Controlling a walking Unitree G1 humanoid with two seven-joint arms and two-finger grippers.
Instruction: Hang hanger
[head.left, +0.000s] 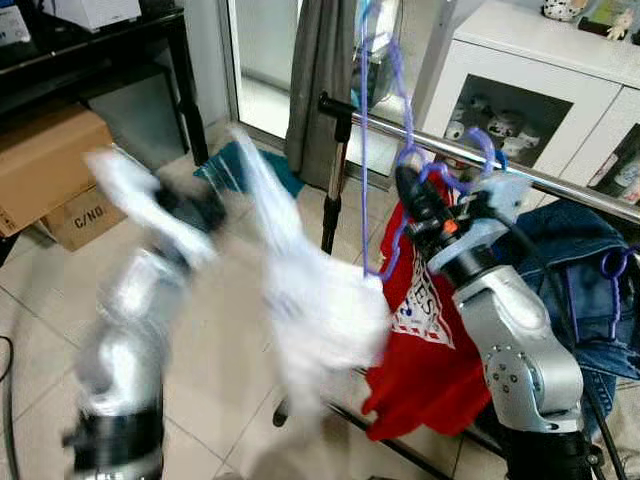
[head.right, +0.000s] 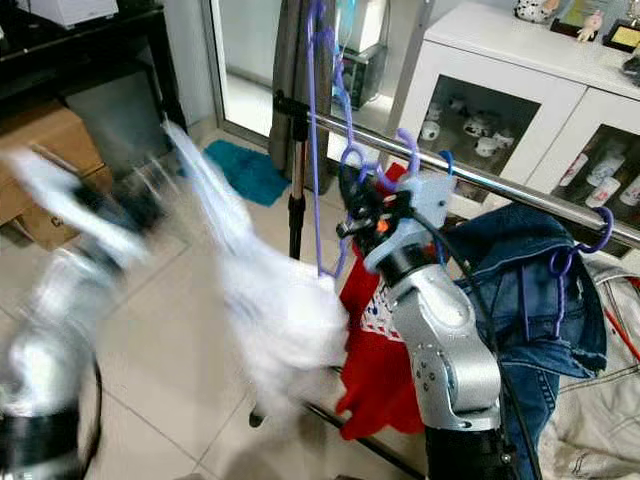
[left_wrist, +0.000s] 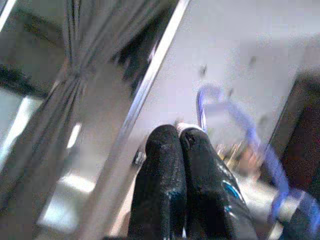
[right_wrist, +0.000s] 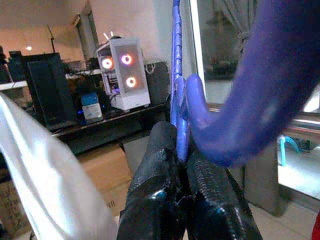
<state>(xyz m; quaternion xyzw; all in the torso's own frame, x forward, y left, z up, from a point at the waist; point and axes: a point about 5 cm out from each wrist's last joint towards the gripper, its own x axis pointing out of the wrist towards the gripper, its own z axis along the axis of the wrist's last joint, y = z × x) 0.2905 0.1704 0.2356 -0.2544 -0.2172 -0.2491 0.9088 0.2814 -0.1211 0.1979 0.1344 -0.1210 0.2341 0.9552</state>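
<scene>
We see our right gripper pinching a thin blue plastic hanger just below the silver clothes rail

Nearest us, our left arm is a silver blur at the left, and our left gripper (left_wrist: 181, 165) shows its two black fingers pressed together with white cloth between them. A white cloth garment (head.left: 320, 300) hangs blurred from our left gripper, between our arms. Our right gripper (right_wrist: 182, 165) has its fingers clamped on the hanger's stem, raised beside the silver metal clothes rail (head.left: 560, 185); the hook curls just above the fingers and we cannot tell if it sits on the rail. A red printed shirt (head.left: 425, 340) and a blue denim jacket (head.left: 575, 260) hang along the rail. Farther off stand a brown cardboard box (head.left: 45, 165) and a white glass-door cabinet (head.left: 530, 70)
</scene>
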